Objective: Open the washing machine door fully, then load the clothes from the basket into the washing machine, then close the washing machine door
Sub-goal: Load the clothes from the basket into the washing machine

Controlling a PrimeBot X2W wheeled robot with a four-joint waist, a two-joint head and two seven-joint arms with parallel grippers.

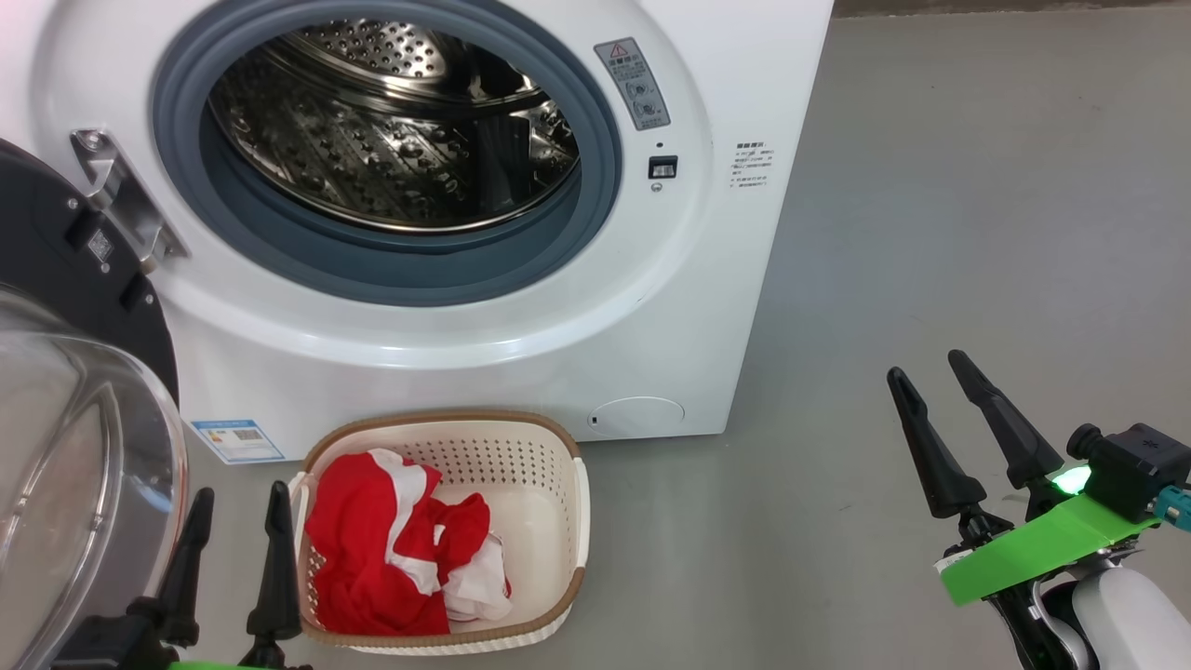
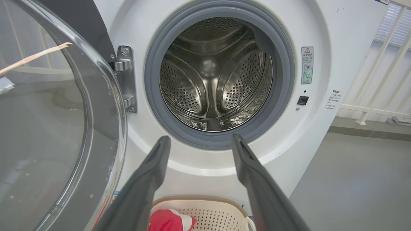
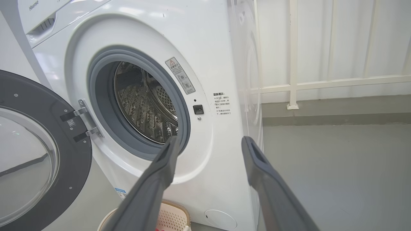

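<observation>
Head view: the washing machine door (image 1: 84,447) stood swung wide at 8 o'clock, so opening looked done and loading was in hand. The basket (image 1: 502,461) sat at 6 o'clock before the washing machine (image 1: 726,279), with the clothes (image 1: 381,549) heaped in its 9 o'clock half. The drum (image 1: 391,130) held nothing. The left pincer (image 1: 240,490) at 7 and the right pincer (image 1: 926,365) at 4 hung with fingers apart, empty.

Left wrist view: the bare drum was at 12, the clothes at 6.

Right wrist view: the basket rim was at 6.

The next move seemed to call for the left pincer dropping onto the clothes and closing.
</observation>
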